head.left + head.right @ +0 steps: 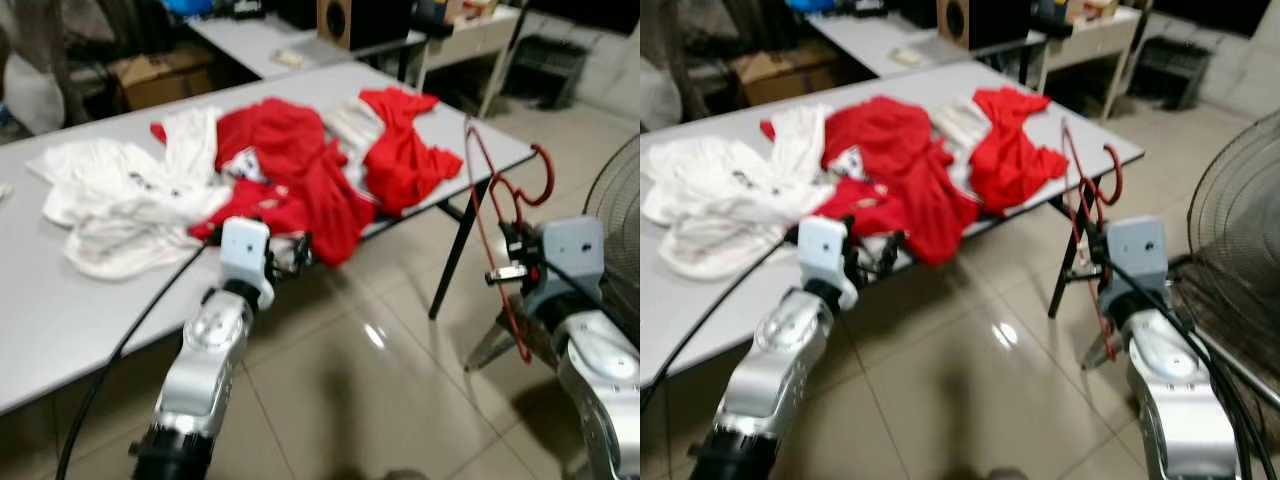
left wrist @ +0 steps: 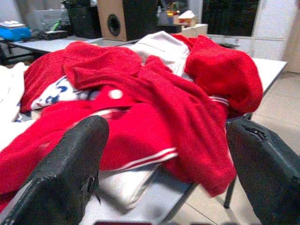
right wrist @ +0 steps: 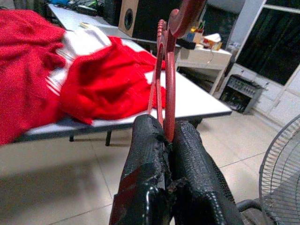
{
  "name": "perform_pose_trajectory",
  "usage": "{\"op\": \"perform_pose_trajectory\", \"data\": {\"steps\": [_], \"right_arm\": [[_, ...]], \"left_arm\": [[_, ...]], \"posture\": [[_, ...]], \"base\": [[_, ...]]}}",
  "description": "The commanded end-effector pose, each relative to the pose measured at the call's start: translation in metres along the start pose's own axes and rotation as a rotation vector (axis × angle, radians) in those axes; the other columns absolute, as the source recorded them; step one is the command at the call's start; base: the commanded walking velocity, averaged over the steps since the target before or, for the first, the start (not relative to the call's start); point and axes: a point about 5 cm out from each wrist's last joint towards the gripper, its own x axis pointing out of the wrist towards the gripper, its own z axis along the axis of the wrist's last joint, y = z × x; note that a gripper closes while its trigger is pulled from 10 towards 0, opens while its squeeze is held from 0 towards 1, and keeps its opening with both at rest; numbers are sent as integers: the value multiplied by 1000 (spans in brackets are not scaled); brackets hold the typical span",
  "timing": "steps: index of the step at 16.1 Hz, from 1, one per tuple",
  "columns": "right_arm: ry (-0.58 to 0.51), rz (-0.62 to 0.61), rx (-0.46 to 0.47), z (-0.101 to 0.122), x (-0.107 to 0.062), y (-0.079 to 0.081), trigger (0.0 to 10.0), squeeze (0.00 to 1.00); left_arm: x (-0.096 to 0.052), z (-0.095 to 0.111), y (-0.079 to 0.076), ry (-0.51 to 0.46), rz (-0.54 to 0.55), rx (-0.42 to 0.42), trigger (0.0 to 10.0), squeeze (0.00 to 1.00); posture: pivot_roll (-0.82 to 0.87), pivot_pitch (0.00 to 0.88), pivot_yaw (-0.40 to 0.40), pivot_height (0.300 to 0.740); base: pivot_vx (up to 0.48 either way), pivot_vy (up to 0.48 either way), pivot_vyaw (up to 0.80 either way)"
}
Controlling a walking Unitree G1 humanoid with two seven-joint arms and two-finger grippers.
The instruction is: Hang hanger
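Table [image 1: 60,300]: wide, flat, pale grey top on thin dark legs; its right corner stands nearest the right hand.
Clothes pile: soft crumpled red garments [image 1: 300,170] heaped from the table's middle to its near edge, one fold hanging over that edge; rumpled white garments [image 1: 120,200] lie toward the left end.
Fan [image 1: 1240,230]: round wire grille at the right, on the glossy tiled floor.
Hanger [image 1: 495,215]: thin red wire-like frame with a curved hook on top, held upright just off the table's right corner.
Right hand [image 3: 168,136]: rough black fingers pinched narrow on the hanger's frame.
Left hand [image 2: 166,154]: fingers spread wide, holding nothing, at the near edge facing the red garments.
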Motion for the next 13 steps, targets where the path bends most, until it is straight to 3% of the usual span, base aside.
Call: {"op": "perform_pose_trajectory", "data": {"steps": [1,3,5,6,7,13], "right_arm": [[29,-25,-18,-5,0,-6,10000,0],[33,-25,-120,-7,1,-2,10000,0],[56,9,-79,-10,1,2,10000,0],[48,16,41,-10,-2,5,10000,0],[45,5,86,-10,-3,5,10000,0],[37,15,68,-9,-4,8,10000,0]], "left_arm": [[3,2,-6,-5,-12,-10,10000,0],[4,3,-2,-6,-6,0,10000,0],[4,4,0,-6,-1,3,10000,0],[5,5,2,-8,3,-2,10000,0],[5,5,3,-8,3,-1,10000,0],[5,6,4,-5,5,3,10000,0]], "posture": [[-181,3,66,740],[-180,6,67,740],[-177,7,68,740],[-171,10,77,740],[-171,10,77,740],[-161,20,79,740]], "base": [[0,0,0],[0,0,0],[0,0,0],[300,0,0],[307,0,0],[328,0,-114]]}}
